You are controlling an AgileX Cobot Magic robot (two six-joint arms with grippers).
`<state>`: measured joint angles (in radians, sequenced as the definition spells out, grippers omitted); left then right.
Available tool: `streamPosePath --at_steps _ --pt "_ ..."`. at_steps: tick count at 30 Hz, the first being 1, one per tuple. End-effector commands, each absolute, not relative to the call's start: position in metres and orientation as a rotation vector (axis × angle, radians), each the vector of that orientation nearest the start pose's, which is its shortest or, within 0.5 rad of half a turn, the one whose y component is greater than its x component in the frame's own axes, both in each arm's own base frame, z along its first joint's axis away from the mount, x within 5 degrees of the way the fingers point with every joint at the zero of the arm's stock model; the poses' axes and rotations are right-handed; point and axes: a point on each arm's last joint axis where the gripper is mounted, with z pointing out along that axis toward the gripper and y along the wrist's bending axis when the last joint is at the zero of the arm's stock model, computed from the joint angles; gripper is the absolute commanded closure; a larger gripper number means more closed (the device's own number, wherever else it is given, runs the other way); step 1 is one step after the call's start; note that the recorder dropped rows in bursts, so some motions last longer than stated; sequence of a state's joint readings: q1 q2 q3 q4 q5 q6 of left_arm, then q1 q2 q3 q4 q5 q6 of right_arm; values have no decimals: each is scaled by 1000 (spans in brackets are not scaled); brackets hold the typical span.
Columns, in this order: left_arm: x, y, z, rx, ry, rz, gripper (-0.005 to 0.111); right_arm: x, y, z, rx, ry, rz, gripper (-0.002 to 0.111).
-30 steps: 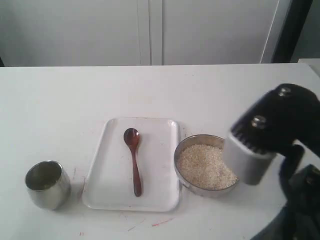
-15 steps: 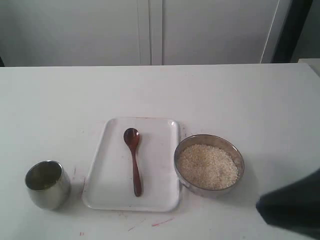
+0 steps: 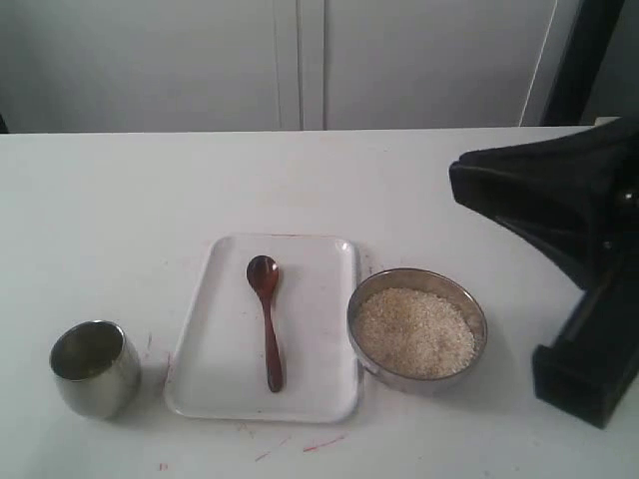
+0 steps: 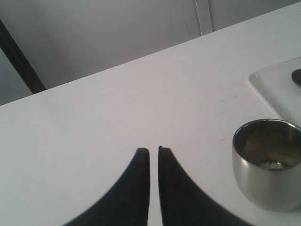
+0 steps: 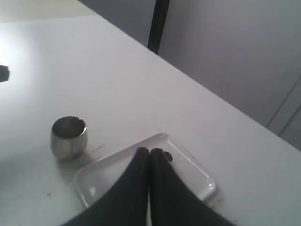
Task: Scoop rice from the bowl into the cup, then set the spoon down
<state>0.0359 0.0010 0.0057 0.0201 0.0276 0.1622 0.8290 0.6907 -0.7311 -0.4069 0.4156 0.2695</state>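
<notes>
The dark wooden spoon [image 3: 267, 319] lies on a white tray [image 3: 319, 299], its oval bowl pointing away and nothing touching it. To its right stands the wide steel bowl [image 3: 469, 309], full of white rice [image 3: 412, 331]. The small steel cup [image 3: 93, 367] stands left of the tray. In the left wrist view my left gripper [image 4: 154, 150] is open and empty, hovering beside the cup [image 4: 270, 165], which shows a pale patch at its bottom. In the right wrist view my right gripper [image 5: 150, 151] is shut and empty above the tray [image 5: 207, 181], hiding most of the spoon [image 5: 168, 157]; the cup [image 5: 69, 136] is beyond.
The right arm's black body [image 3: 559, 210] looms at the right edge of the exterior view, beside the bowl. The white table [image 3: 150, 200] runs back to a pale wall. A few red marks [image 3: 319, 442] lie near the tray's front edge.
The right arm has swung: from in front of the bowl's right side, down to the lower right corner, now raised large at the right edge. Spoon, bowl and cup have not moved.
</notes>
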Motion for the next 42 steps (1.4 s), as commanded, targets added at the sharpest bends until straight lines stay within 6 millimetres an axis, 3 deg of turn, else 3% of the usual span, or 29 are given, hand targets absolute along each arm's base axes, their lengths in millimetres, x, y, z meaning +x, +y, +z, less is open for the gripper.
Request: streamPosePath --at_steps 1,9,17,23,30,36,39,42 --pt "56 2 211 103 1504 163 92 113 83 336 -649 1643 327 108" --pt "56 2 211 103 1504 163 92 102 44 291 -394 1706 245 108" --pt "56 2 211 103 1504 163 92 77 18 266 -207 1554 154 108" --pt "56 2 211 103 1504 163 92 64 11 251 -109 1467 141 108" --pt "56 2 211 103 1504 163 92 59 12 255 -117 1378 160 108" --pt "56 2 211 103 1504 163 92 56 1 235 -68 1581 12 108" --pt "56 2 211 103 1504 163 92 53 -2 228 -59 1583 -46 108" --pt "56 2 211 103 1504 163 92 55 -2 206 -62 1628 -50 108"
